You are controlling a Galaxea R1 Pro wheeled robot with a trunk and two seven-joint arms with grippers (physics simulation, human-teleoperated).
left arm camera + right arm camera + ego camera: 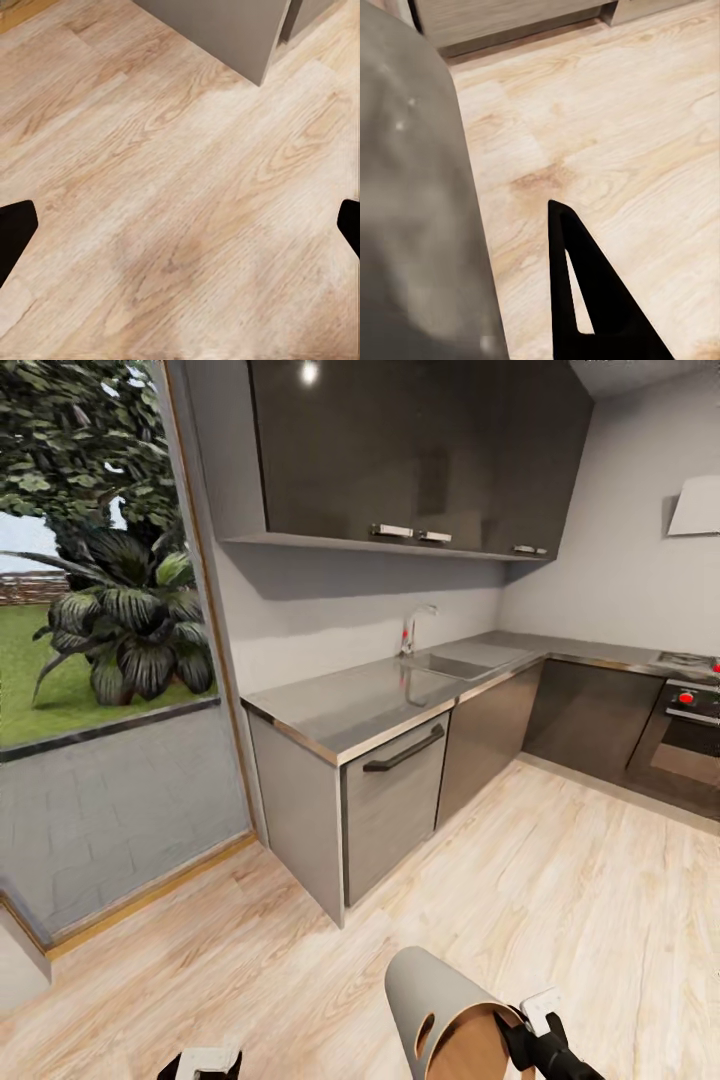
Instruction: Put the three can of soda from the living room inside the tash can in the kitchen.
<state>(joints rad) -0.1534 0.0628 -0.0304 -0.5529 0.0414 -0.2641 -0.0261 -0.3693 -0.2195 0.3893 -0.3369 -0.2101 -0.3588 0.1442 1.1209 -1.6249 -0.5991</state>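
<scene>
Just above the wood floor (180, 225), left tool (180, 217) hangs wide; right tool (535, 1030) grips the tipped grey trash can (440, 1000) by its rim.

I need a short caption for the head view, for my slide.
Right pincer holds a tilted grey bin above the kitchen's wood floor, near the steel counter.

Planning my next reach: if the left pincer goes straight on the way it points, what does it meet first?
Probably the bare wood floor; nothing lies between the open fingers. The grey cabinet corner sits farther off.
</scene>
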